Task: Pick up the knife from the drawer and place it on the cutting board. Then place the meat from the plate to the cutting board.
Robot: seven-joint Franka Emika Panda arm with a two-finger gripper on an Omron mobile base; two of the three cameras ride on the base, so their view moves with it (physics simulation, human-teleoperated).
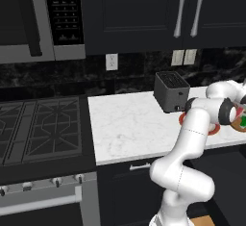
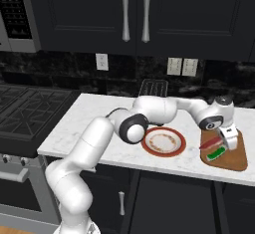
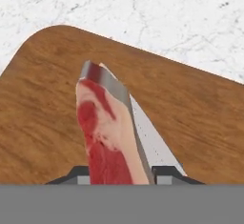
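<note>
Brown wood of the cutting board (image 2: 234, 159) sits at the right of the right base view, on the white marble counter (image 2: 94, 116). Over it the gripper (image 2: 225, 146) pinches the meat (image 3: 107, 137), which rises from the bottom centre of the hand view. Beneath, the knife (image 2: 216, 154) lies on the board, green handle showing. Just left, the red-rimmed plate (image 2: 163, 141) lies bare.
</note>
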